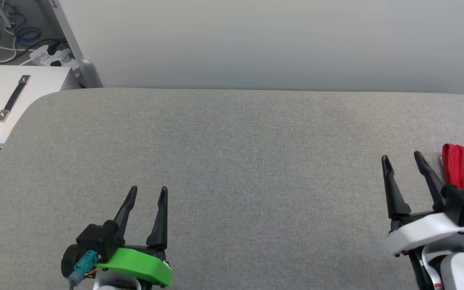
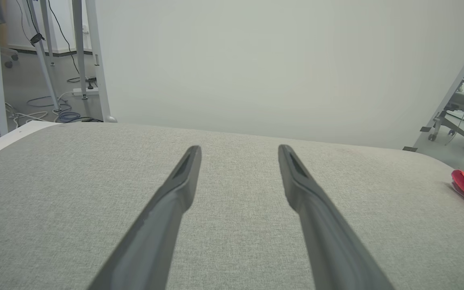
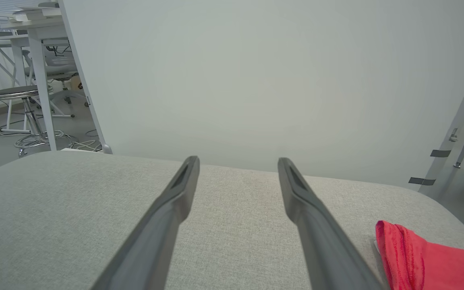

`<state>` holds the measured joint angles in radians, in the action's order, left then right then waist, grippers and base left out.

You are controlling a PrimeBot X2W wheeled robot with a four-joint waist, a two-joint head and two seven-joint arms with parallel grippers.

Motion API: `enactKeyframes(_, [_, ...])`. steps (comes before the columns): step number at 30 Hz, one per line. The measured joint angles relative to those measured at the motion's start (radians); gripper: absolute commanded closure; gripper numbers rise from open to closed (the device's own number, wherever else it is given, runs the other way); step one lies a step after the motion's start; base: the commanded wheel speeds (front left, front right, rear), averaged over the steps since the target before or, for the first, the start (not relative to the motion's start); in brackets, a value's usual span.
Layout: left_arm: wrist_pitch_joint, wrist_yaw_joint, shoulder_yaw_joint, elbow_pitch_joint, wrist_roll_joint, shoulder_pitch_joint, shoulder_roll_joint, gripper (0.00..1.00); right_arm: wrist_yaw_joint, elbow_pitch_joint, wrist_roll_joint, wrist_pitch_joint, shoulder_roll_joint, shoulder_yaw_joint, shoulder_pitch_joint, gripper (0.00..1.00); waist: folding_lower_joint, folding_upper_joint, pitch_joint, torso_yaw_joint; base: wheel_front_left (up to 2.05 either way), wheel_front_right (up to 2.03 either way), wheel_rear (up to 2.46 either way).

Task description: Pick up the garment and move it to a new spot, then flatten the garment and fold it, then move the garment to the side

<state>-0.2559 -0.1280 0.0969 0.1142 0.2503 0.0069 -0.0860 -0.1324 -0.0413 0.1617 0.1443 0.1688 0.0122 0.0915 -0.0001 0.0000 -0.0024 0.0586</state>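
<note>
Garment (image 1: pixel 463 168) lies beside the right end effector (image 1: pixel 401 156); it and the left end effector (image 1: pixel 148 189) gape empty.

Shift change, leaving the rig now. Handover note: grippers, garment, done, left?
Left gripper: open, empty, over the grey fabric-covered table.
Right gripper: open, empty, fingers beside the red soft-fabric garment.
Garment: lies unheld at the table's right edge, partly out of frame.
Done: unclear; cannot tell if it is folded.
Left: if unfolded, pick up, move, flatten, fold, set aside.
</note>
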Motion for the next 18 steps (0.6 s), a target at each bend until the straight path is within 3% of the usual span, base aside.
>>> enactKeyframes(6, [0.0,0.0,-0.011,0.002,0.006,0.018,0.008,0.0,0.0,-0.01,-0.001,0.06,-0.073,-0.007,-0.069,0.0,0.0,0.0,-0.014,0.015,0.0,0.0,0.0])
enactKeyframes(18, [0.0,0.0,-0.027,0.013,-0.022,0.018,0.021,0.0,0.0,-0.072,-0.003,0.098,-0.107,-0.007,-0.095,0.0,0.0,0.0,-0.004,0.019,0.0,0.0,0.0])
